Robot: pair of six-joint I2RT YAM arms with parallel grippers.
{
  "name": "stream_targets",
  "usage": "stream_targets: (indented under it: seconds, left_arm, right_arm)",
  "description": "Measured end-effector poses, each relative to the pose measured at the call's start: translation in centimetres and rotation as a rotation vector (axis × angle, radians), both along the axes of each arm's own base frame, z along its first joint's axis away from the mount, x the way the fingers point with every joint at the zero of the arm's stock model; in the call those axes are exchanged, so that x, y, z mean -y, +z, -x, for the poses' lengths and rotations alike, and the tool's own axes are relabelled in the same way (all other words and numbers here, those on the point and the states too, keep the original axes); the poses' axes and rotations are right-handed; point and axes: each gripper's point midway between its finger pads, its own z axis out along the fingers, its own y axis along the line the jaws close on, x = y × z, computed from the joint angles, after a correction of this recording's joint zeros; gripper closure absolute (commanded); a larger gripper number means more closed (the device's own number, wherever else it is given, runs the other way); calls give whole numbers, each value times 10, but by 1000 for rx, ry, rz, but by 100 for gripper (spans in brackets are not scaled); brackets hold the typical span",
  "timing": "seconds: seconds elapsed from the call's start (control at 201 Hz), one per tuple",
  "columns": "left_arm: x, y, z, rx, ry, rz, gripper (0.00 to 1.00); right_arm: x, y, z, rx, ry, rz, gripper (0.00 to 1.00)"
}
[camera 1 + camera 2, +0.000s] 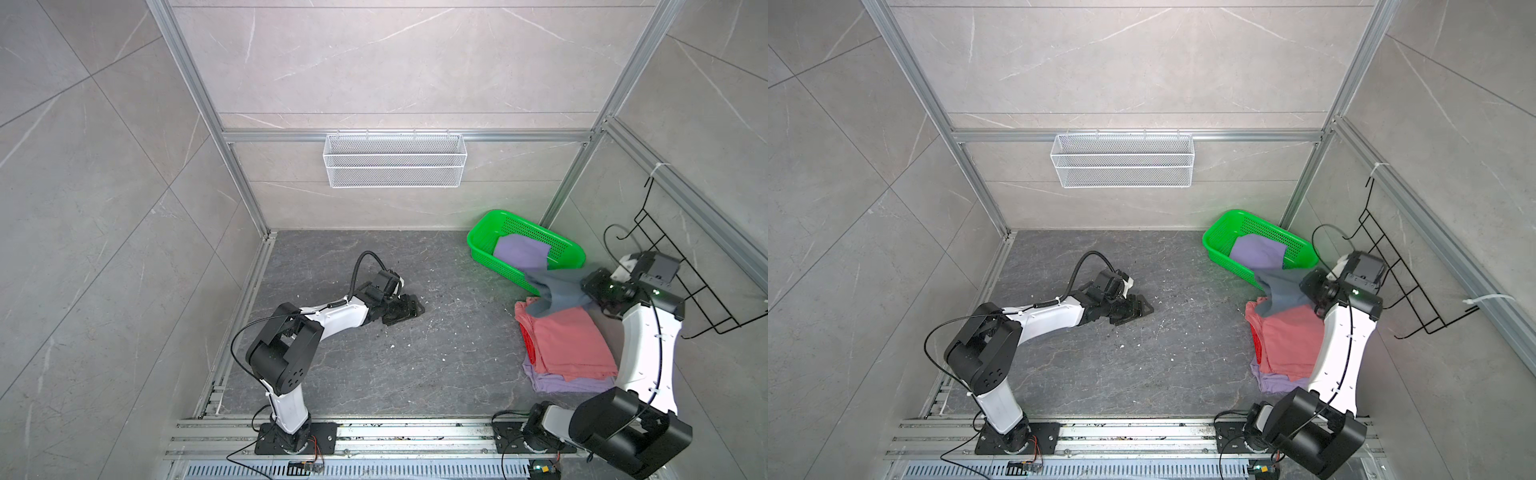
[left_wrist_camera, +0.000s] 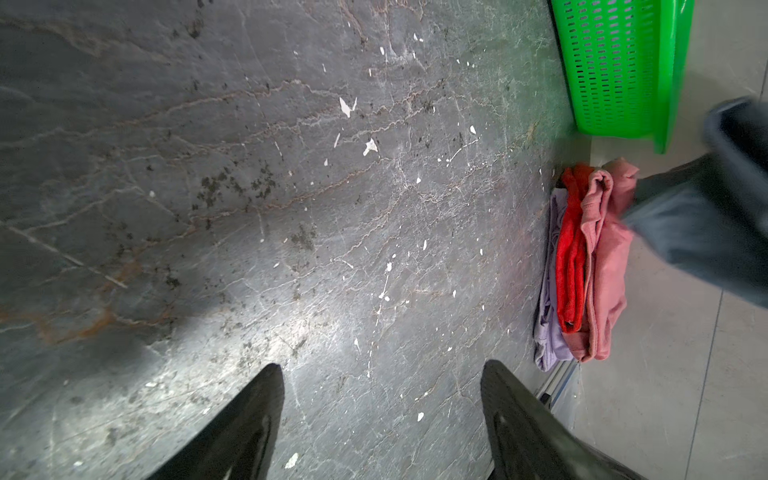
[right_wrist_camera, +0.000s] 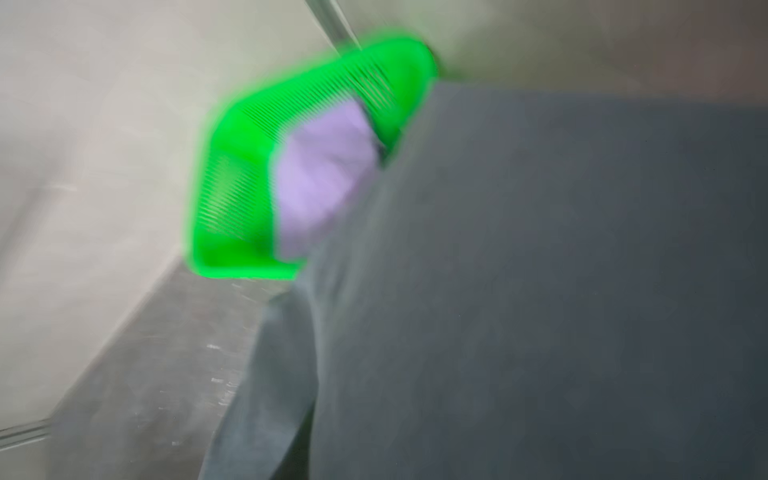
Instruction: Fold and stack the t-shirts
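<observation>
Grey shirt (image 1: 555,293) is up off the table (image 1: 374,374), blurred, bunched at right gripper (image 1: 585,286). In both top views it trails leftward from there, over the basket (image 1: 482,239) corner and the far end of the pink shirt (image 1: 569,345) topping the stack (image 1: 557,382). Long axis runs from gripper toward table middle. Jaws buried in cloth, holding it up. Left gripper (image 1: 405,311) has jaws apart, empty, well apart from the shirt; right arm far nearer. Probably needs spreading flat mid-table.

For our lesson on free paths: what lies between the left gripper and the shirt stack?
Only bare dark tabletop with small white flecks; the left wrist view and both top views show it. The left gripper and stack are apart.
</observation>
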Motion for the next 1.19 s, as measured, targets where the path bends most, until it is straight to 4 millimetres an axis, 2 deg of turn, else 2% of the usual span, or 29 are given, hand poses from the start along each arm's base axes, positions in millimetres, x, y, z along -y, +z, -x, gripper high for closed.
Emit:
stream_targets:
  seconds: [0.055, 0.09, 0.134, 0.189, 0.398, 0.488, 0.657, 0.791, 0.901, 1.0, 1.095, 1.194]
  left_arm:
    - [0, -1, 0, -3, 0, -2, 23]
    - [0, -2, 0, -4, 0, -3, 23]
    - [-1, -2, 1, -6, 0, -5, 23]
    - [-1, -2, 1, -6, 0, -6, 23]
    - [-1, -3, 1, -6, 1, -7, 23]
    - [-1, -3, 1, -7, 1, -6, 23]
    - [-1, -3, 1, -7, 1, -7, 23]
    - [-1, -4, 1, -9, 0, -8, 23]
    - [-1, -4, 1, -9, 1, -8, 23]
    - [-1, -5, 2, -9, 1, -8, 23]
    - [-3, -10, 4, -17, 1, -14, 23]
    - [-6, -14, 7, -28, 4, -20, 23]
  right_arm:
    - [-1, -47, 22, -137, -41, -37, 37]
    - [-3, -69, 34, -212, -65, -62, 36]
    - [-4, -87, 45, -276, -91, -84, 34]
    - [-4, -94, 51, -299, -117, -89, 29]
    - [6, -66, 52, -230, -178, -16, 26]
    - [12, -64, 54, -244, -196, 14, 21]
    - [20, -61, 70, -297, -243, 74, 21]
    - [15, -27, 78, -204, -266, 121, 24]
    - [2, 20, 64, -20, -218, 119, 27]
    - [-8, 48, 46, 111, -162, 86, 28]
    - [-12, 49, 28, 165, -126, 31, 31]
    - [-7, 34, 4, 175, -94, -24, 33]
